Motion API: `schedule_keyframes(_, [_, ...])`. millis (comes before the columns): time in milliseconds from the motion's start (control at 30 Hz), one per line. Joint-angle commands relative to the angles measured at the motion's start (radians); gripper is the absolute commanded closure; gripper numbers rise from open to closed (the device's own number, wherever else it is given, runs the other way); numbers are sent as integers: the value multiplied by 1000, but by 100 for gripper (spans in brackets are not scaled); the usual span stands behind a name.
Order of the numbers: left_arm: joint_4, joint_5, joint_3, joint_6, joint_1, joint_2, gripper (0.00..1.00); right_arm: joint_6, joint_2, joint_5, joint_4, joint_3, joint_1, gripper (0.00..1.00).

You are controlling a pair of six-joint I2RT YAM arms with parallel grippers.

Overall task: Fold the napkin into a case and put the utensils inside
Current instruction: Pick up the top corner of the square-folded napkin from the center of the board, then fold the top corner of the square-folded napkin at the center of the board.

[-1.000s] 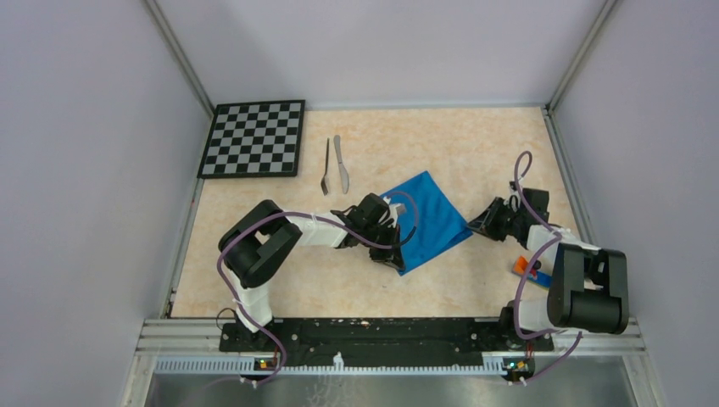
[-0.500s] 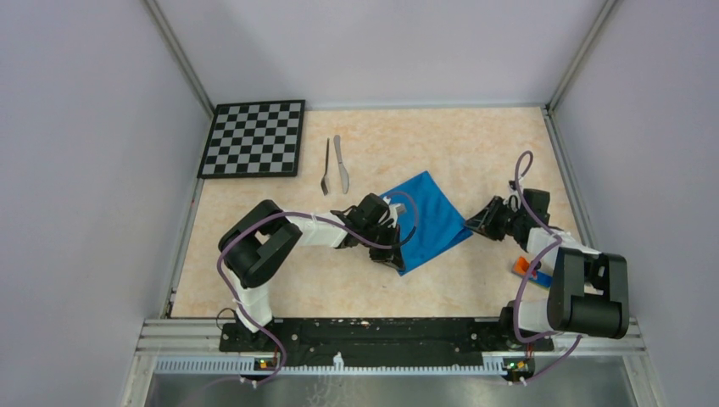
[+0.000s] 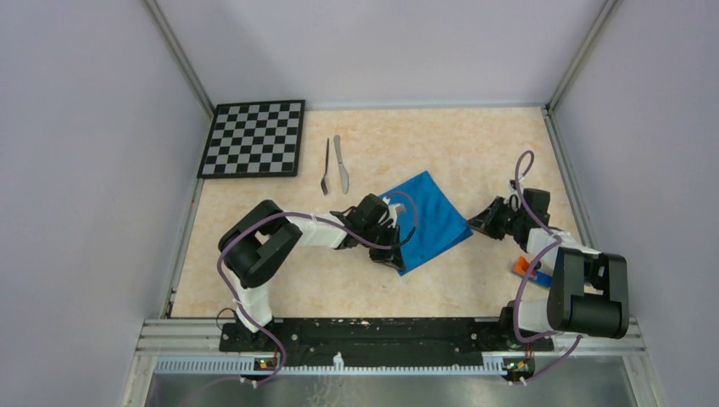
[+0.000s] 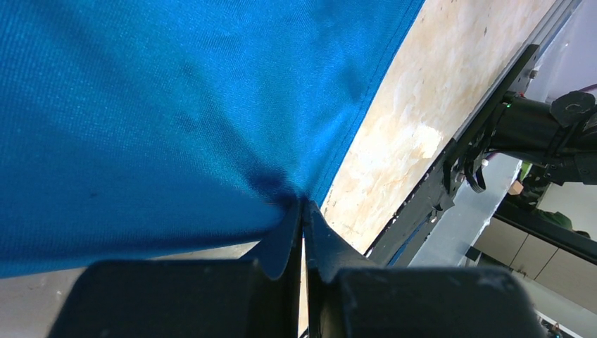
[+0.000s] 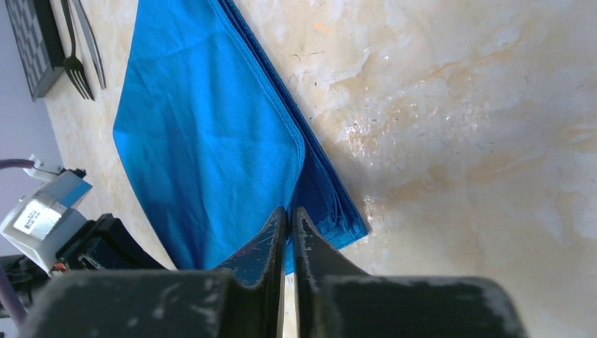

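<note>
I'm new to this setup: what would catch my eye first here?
The bright blue napkin lies folded at the centre of the table, the left gripper pinching its near corner and the right gripper closed on its right corner. Behind it a fork and knife lie side by side beside a checkerboard at the far left.

Left arm reaches forward with the elbow bent, and its left pincer (image 4: 304,204) is clamped tight on the napkin (image 4: 176,105). Right arm stretches low and leftward, and its right pincer (image 5: 288,211) fingers are nearly together, pinching the napkin's corner.
</note>
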Motion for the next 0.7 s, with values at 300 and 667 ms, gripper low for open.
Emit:
schedule_keyframes(300, [83,-24,-64,-30,-2,-76,81,1,88,25,66,181,314,100])
schedule_keyframes(667, [220,-62,-167,-83,-5,-161,79,194,391,-138,235,398,512,100])
